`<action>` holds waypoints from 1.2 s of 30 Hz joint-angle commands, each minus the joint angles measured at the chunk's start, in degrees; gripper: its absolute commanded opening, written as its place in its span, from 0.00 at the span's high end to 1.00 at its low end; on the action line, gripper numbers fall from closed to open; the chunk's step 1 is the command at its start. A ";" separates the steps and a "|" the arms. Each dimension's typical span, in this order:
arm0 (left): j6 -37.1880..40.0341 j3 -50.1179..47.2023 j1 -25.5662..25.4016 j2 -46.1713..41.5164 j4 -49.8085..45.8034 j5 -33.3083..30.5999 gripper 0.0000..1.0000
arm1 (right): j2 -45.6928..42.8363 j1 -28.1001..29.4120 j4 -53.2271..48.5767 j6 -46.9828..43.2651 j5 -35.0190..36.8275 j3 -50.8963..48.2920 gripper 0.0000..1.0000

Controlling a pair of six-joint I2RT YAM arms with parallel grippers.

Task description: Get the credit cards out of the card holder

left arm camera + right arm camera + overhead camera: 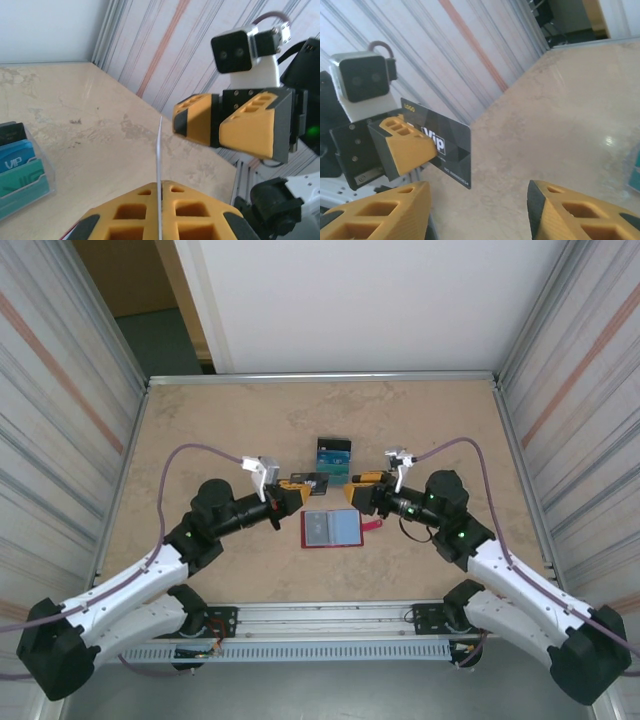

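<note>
On the desk (220,420) the red card holder (332,529) lies open between the arms; the left jaws pinch a black VIP card (445,150), the right jaws spread just clear of it; best gripped by the right jaws before the left loosen.

A pale beige, marble-patterned surface (430,420) is stretching between two ribbed grey panels, the left wall (55,370) and the right wall (585,350), each carrying a faint reddish stripe. A plain white panel (370,300) is closing off the far side. At the far left a gap (140,300) is showing brown wall and dark floor beyond. Thin metal edging (320,377) is framing the surface, and a silver rail (330,618) is running along its near edge. Soft light is glinting off the top.
</note>
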 commanded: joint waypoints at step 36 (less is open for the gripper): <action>18.11 16.83 -0.56 -4.45 -29.47 1.09 0.11 | -1.11 4.75 -22.67 -22.64 -8.81 12.02 1.00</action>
